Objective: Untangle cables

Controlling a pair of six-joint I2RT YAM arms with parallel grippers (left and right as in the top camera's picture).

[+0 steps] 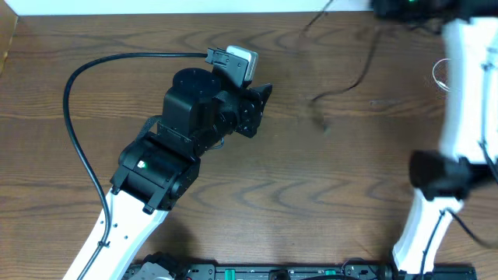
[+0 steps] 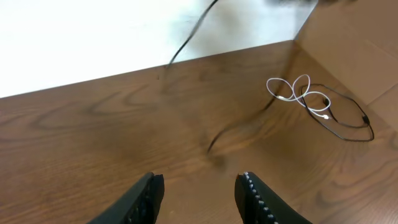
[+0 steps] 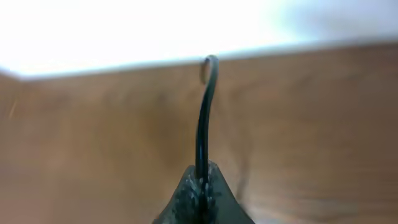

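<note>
- Cables: black cable (image 3: 204,118) ran upward out of the right jaws, which were clamped on it.
- White cable (image 2: 292,87) lay in loops on the surface (image 2: 93,137), overlapping a black loop beside it.
- Left jaws stood apart and empty, well away from that tangle.
- Little risk, as I judged it: lifting the black cable further could not cinch the crossing or drag the white loops along, since it hung free of them.

On overhead I lose the black cable (image 1: 342,92) to motion blur, and its upper end vanishes in a dark smear at the top edge. The right arm (image 1: 461,93) covers part of the white cable (image 1: 441,74). The left wrist view crops the left fingers (image 2: 146,196) at the bottom.
</note>
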